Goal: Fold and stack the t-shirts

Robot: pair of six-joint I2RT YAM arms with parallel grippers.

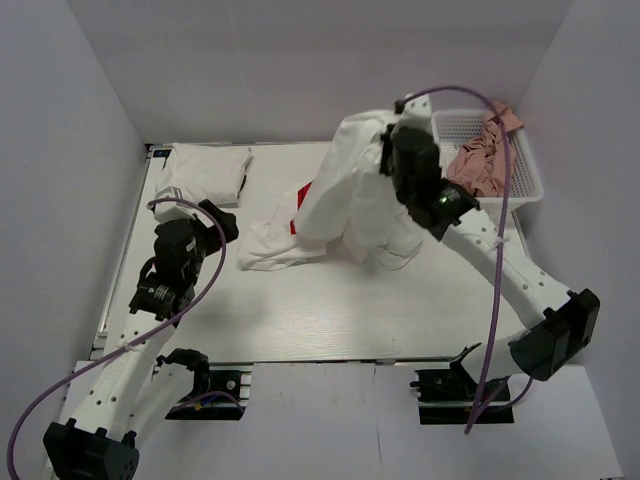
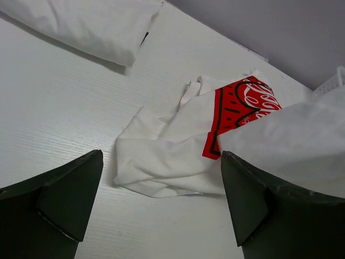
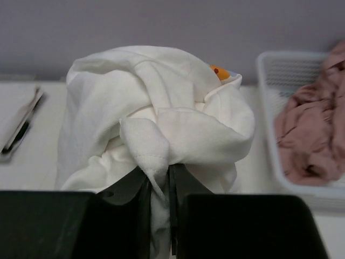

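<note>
On the table [image 1: 330,320], a bunched white shirt [image 1: 350,200] hangs over the crumpled printed shirt [image 1: 280,240]; a folded shirt [image 1: 205,172] lies far left. Right gripper [image 3: 160,186] clamps the bunch; left gripper [image 2: 161,162] gapes, empty. Risk: trailing hem likely drags the printed shirt.

White Coca-Cola script [image 2: 259,97], partly hidden, marks the red print [image 2: 233,116] on a t-shirt [image 2: 161,156].
</note>
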